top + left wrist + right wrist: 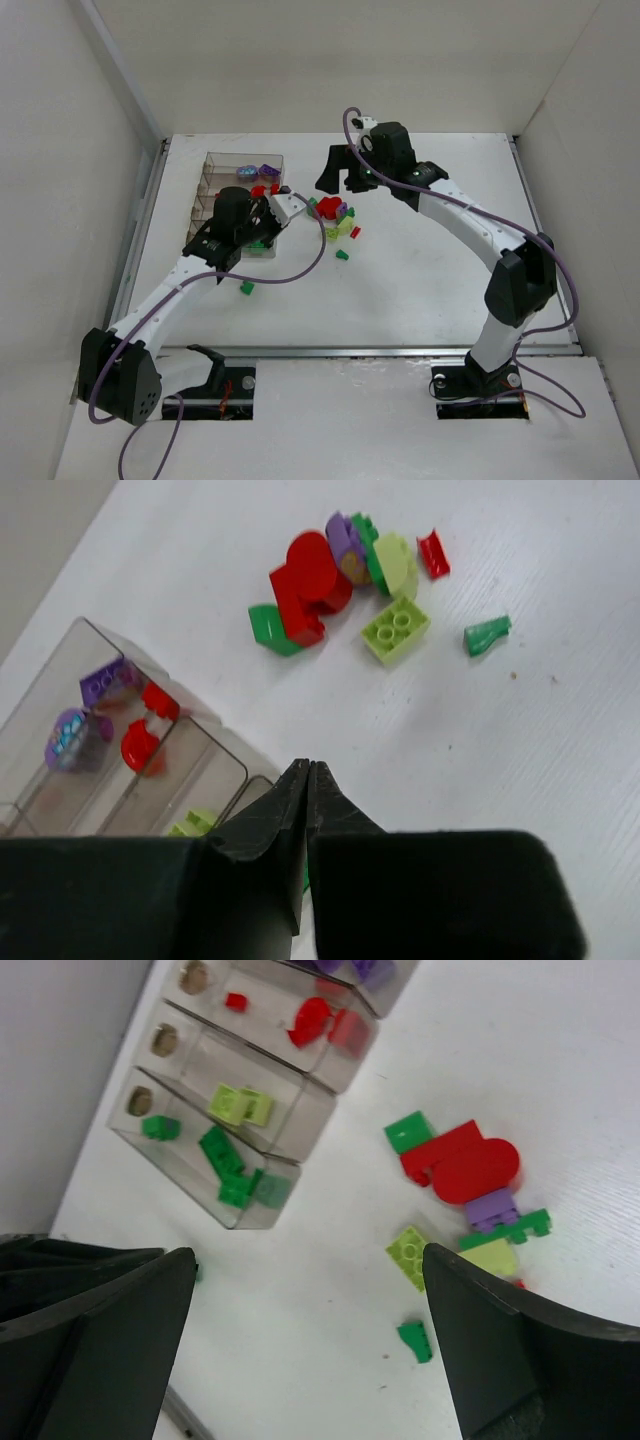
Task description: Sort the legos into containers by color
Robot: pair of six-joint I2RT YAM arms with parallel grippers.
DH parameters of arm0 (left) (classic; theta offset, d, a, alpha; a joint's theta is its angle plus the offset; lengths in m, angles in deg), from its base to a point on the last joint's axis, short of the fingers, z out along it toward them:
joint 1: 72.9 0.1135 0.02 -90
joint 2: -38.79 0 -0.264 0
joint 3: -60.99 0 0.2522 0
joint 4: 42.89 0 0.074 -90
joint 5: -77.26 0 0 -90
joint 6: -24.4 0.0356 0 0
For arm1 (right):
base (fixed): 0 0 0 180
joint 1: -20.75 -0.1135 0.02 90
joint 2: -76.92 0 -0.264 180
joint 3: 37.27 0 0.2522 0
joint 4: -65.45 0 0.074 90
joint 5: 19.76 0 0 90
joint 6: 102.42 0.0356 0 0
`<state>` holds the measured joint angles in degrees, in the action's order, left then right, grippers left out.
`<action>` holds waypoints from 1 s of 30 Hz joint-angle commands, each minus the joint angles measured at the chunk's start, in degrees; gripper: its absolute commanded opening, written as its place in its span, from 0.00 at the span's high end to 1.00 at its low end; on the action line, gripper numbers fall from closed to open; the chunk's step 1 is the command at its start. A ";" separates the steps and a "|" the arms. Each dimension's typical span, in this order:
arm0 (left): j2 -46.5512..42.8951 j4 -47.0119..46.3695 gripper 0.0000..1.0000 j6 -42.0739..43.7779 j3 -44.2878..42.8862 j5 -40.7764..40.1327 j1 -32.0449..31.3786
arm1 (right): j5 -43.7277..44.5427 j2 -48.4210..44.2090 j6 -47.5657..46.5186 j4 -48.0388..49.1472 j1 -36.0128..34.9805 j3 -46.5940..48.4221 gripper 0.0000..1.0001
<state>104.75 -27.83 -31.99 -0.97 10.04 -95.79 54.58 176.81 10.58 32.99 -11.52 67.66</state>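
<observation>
The clear tray (213,160) lies at the left, its four compartments holding purple, red, lime and green legos (225,1165). Beside it on the table is a loose pile of legos (335,212): red pieces (305,585), a lime brick (396,630), a purple one (490,1207) and a green wedge (487,635). My left gripper (307,765) hovers shut and empty over the tray's end nearest the pile (272,222). Above the pile's far side, my right gripper (342,185) is wide open with nothing in it (310,1255).
One green brick (246,288) lies alone near the left arm, and another (341,255) lies in front of the pile. White walls (60,200) enclose the table on three sides. A metal rail (350,350) runs along the near edge.
</observation>
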 commanded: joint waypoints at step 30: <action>3.30 50.29 0.02 53.23 9.00 -14.97 17.53 | 3.00 1.35 -8.76 -4.07 -1.13 -0.91 0.00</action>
<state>107.74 17.20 16.99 6.17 -5.67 -78.42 56.59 178.63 3.54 28.07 -12.66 65.46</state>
